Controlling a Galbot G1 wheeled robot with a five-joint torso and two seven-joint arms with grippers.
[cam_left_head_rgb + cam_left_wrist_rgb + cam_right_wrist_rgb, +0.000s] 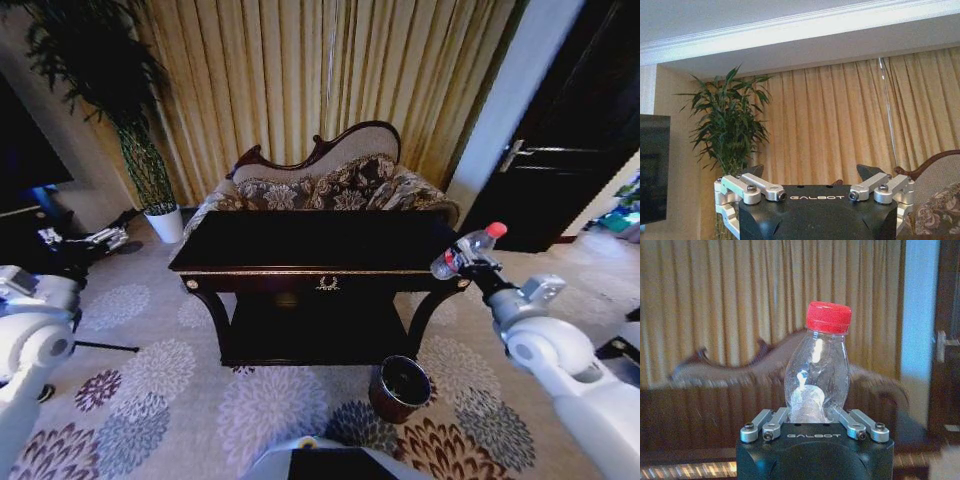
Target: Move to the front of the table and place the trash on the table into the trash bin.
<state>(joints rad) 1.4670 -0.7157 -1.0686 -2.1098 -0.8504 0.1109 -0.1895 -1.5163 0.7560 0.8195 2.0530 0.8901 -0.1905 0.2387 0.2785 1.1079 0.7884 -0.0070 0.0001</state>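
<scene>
My right gripper [470, 266] is shut on the trash, a small clear plastic bottle [463, 250] with a red cap, and holds it in the air at the table's right front corner. In the right wrist view the bottle [817, 365] stands upright between the fingers [771, 424]. The dark glossy table [310, 242] with a gold ornament on its apron stands straight ahead. The round reddish-brown trash bin [400, 388] sits on the carpet below the table's front right leg, under and left of the held bottle. My left gripper [810, 176] is open and holds nothing, out to the left.
A patterned sofa [320, 185] stands behind the table against gold curtains. A tall plant in a white pot [165, 222] is at the back left, with a dark TV stand [30, 225] at the far left. A dark door [560, 150] is at the right. Floral carpet surrounds the bin.
</scene>
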